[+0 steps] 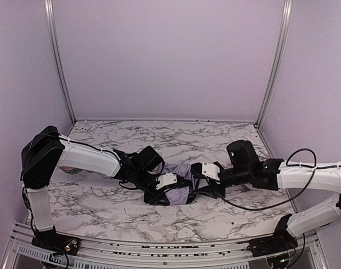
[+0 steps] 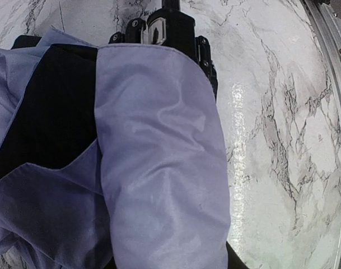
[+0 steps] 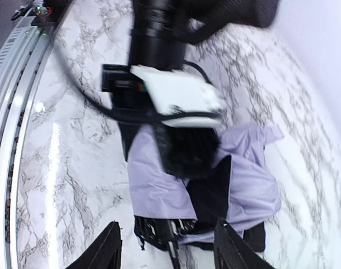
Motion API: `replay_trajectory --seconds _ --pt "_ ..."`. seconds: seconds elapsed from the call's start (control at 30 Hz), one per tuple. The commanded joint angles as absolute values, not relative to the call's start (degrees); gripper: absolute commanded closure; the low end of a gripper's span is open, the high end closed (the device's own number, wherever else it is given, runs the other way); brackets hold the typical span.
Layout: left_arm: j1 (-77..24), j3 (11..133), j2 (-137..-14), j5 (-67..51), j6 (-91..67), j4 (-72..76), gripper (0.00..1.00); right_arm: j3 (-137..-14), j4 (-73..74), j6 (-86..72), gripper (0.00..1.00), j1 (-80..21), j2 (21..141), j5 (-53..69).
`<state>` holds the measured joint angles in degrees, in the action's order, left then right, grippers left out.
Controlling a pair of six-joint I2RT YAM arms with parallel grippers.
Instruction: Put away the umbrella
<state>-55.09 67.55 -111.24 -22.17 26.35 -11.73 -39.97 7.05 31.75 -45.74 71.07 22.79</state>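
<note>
- Your right gripper is hovering, jaws apart, over the umbrella's bunched end; you should be centring on it before closing.
- Left gripper is sitting in the fabric; I cannot tell how its jaws stand.

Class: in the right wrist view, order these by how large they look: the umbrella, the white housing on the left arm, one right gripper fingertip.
1. umbrella
2. white housing
3. fingertip, cut off by the frame edge and nearest the camera, so its true size is unsure.
</note>
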Motion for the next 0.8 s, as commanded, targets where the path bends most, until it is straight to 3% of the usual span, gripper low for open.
replay_trajectory --seconds 0.0,0.13,0.2,0.27,0.33,0.47,0.6,0.77 --pt "-54.96 66.74 -117.35 -33.05 22.16 -31.28 0.82 -30.37 -11.81 44.02 0.42 -54.40 65.62 13.80" --pt "-54.73 69.21 -119.71 -33.83 22.16 -34.43 0.82 -26.44 -19.63 50.23 0.32 -60.31 68.22 3.72" --pt "-54.56 69.90 -120.48 -33.78 22.14 -35.08 0.82 -28.47 -18.03 51.12 0.28 -61.01 72.27 0.12" --pt "-54.45 70.35 -121.05 -33.92 22.30 -35.70 0.82 -31.14 -15.18 51.58 0.15 -61.62 76.44 -1.92" --pt "-54.32 70.71 -121.32 -34.28 22.49 -36.10 0.82 -33.08 -13.81 51.74 0.11 -62.31 79.87 -3.36" --pt "-53.99 71.14 -121.94 -35.22 22.66 -36.68 0.83 -34.72 -12.45 52.67 0.14 -62.92 84.36 -2.28" --pt "-53.54 71.58 -122.64 -36.65 23.29 -37.45 0.83 -35.22 -11.77 52.85 0.28 -62.93 87.26 -5.25" --pt "-52.84 72.19 -123.41 -37.67 23.73 -38.40 0.83 -36.27 -9.26 52.12 0.25 -62.92 90.61 -9.10"
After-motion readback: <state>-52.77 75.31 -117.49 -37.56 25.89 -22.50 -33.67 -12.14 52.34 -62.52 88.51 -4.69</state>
